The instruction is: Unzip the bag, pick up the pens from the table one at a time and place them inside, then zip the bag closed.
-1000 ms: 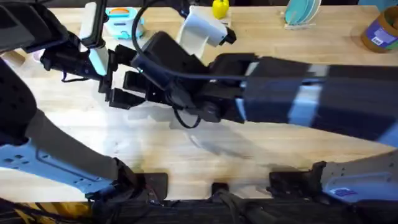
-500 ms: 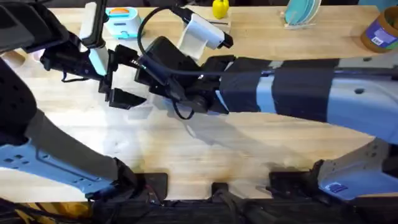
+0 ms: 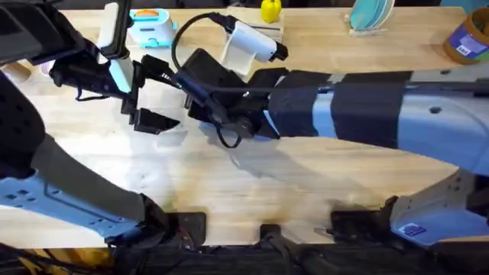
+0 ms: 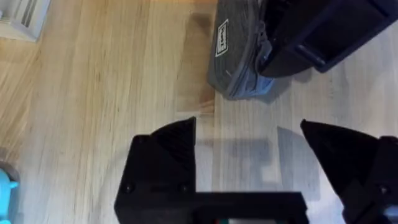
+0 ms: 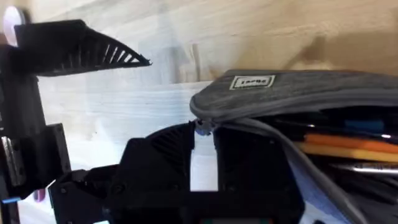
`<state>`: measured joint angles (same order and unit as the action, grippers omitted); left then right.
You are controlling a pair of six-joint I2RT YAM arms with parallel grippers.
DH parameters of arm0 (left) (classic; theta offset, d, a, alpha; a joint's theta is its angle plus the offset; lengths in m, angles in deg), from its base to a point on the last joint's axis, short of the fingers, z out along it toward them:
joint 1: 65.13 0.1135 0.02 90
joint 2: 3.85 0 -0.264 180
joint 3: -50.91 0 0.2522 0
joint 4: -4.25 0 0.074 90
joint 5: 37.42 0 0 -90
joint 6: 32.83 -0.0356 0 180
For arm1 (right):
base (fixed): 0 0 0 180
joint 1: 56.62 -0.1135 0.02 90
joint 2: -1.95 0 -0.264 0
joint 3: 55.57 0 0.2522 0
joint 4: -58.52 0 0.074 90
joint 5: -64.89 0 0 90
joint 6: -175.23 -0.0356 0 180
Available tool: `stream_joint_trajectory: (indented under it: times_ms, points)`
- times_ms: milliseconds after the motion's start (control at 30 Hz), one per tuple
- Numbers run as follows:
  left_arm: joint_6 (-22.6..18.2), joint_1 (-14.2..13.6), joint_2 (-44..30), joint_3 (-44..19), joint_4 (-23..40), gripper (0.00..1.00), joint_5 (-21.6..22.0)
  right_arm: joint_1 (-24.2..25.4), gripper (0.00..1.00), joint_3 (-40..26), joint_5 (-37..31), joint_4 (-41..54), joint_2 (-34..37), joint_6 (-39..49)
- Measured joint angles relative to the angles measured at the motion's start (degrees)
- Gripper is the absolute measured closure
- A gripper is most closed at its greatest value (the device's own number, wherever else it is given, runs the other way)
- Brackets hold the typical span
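Observation:
The bag [image 5: 292, 93], a grey-blue fabric pouch with a small label, lies on the wooden table [image 3: 252, 191] with its zip partly open. Several pens [image 5: 348, 144], orange and dark, lie inside it. My right gripper [image 5: 202, 134] reaches across from the right and is partly open around the small silver zip pull at the bag's end. In the left wrist view the bag's end [image 4: 239, 59] shows beneath the right gripper's black body. My left gripper [image 4: 249, 149] stands open just short of that end, nothing between its fingers [image 3: 157, 121].
At the table's far edge stand a blue-and-white toy [image 3: 149, 27], a yellow object [image 3: 270, 10], a rack with teal plates [image 3: 370, 15] and a blue can [image 3: 466, 38]. Bare wood lies in front of the arms.
The right arm has dropped away from the camera and its gripper has shifted slightly toward the far side. The left arm has not moved.

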<state>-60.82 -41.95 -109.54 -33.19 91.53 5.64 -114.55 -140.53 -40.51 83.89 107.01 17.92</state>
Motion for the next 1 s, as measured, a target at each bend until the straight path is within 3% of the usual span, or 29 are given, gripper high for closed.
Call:
stream_joint_trajectory:
  times_ms: [67,433,567,833,1000]
  points:
    - [0.0,0.0,0.0,0.0,-0.02,0.007,0.0,0.0,0.716,0.0,0.0,-0.02,0.02,-0.02]
    - [0.0,0.0,0.0,0.0,-0.02,0.007,0.0,0.03,0.689,-0.01,-0.02,-1.33,0.0,-0.58]
    - [0.0,0.0,-0.01,0.0,0.0,0.007,0.0,0.43,0.755,-0.02,0.0,-1.31,0.0,-1.08]
    - [0.0,0.0,-0.02,0.0,0.0,0.007,0.0,1.73,0.743,-0.02,0.24,-1.35,0.0,-1.75]
    - [0.0,0.0,0.0,0.0,0.0,0.007,0.0,1.86,0.814,-0.02,0.26,-0.72,0.02,-1.76]
